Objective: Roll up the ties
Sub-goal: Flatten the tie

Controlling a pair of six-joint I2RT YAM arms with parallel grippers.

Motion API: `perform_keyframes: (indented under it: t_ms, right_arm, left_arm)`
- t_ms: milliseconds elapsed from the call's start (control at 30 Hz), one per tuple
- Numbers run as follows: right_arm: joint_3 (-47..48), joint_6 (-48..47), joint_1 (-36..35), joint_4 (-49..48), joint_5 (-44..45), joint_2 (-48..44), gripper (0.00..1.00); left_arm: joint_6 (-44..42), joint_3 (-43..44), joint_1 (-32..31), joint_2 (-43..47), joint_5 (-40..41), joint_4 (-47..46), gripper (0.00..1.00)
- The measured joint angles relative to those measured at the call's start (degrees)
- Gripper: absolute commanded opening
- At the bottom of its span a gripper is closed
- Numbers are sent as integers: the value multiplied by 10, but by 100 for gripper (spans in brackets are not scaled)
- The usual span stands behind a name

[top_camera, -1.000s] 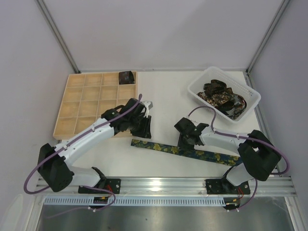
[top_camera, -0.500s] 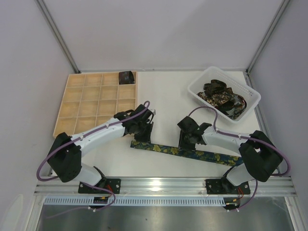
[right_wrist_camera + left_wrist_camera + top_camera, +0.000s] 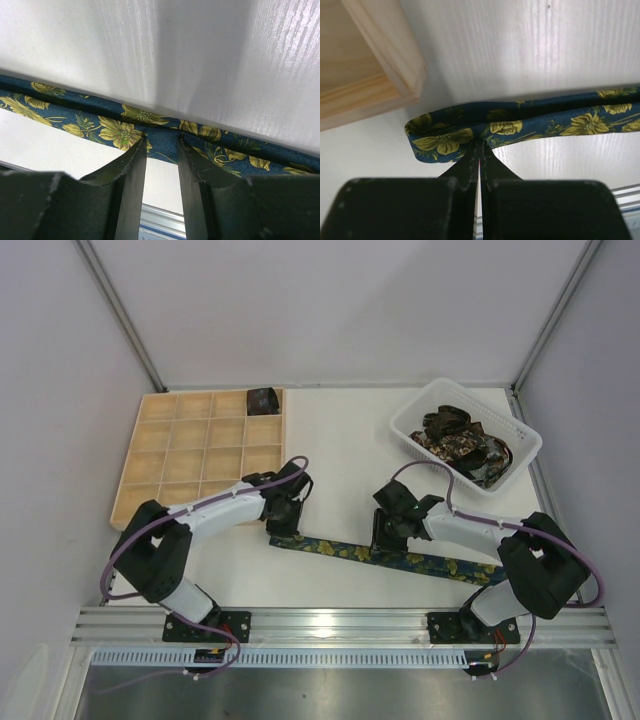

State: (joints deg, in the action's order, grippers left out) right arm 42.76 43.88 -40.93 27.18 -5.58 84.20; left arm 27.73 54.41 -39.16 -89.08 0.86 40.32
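Observation:
A navy tie [image 3: 440, 565] with yellow-green flowers lies flat across the table's near side. My left gripper [image 3: 284, 523] is shut on its left end. In the left wrist view the tie [image 3: 545, 117] is doubled over into a small loop at that end, and my left gripper [image 3: 480, 146] pinches it there. My right gripper [image 3: 385, 539] is open, its fingertips [image 3: 141, 145] resting on the tie [image 3: 75, 127] near its middle; the gripper [image 3: 161, 143] straddles a strip of the fabric. More dark ties [image 3: 462, 445] lie piled in the basket. A rolled dark tie [image 3: 263, 399] sits in a tray cell.
The pale wooden grid tray [image 3: 180, 455] lies at the left; its corner [image 3: 395, 60] is close to my left gripper. The white slotted basket [image 3: 410, 418] stands at the back right. A metal rail [image 3: 340, 620] runs along the near edge.
My left gripper has come down and toward the near edge from beside the tray onto the tie's left end. My right gripper has barely moved.

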Motion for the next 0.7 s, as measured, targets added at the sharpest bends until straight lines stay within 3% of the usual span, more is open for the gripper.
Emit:
perform_keyframes:
  t_ms: [300, 700]
  right_arm:
    - [-4, -2, 1, -4, -5, -2, 37]
    - [-7, -3, 1, -3, -7, -6, 38]
  left_arm:
    - [-14, -2, 5, -45, 35, -26, 1]
    - [6, -19, 5, -30, 37, -27, 1]
